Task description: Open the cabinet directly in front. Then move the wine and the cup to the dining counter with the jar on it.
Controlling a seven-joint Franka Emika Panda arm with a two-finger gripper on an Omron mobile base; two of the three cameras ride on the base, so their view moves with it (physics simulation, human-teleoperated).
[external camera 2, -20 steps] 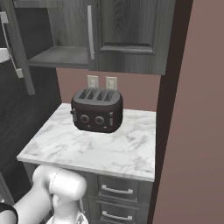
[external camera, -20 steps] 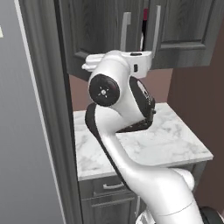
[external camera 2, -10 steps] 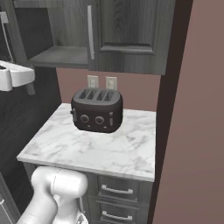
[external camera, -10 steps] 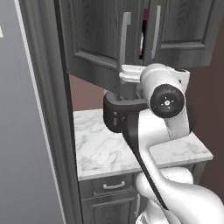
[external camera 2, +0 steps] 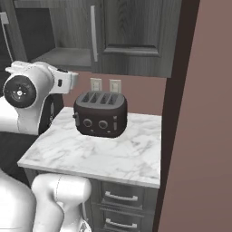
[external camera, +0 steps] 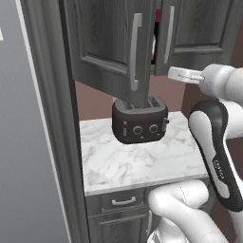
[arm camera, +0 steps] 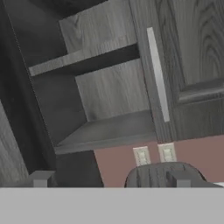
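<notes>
The gripper (arm camera: 109, 179) stands released and holds nothing, facing the cabinet (arm camera: 109, 96) whose left door is swung open, the wine (external camera: 155, 40) inside behind the doors' gap, above the toaster (external camera: 140, 120) at the counter's (external camera: 142, 163) back edge.

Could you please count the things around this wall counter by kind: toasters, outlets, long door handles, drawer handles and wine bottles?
Toaster: 1
Outlets: 2
Door handles: 2
Drawer handles: 3
Wine: 1
Total: 9
</notes>
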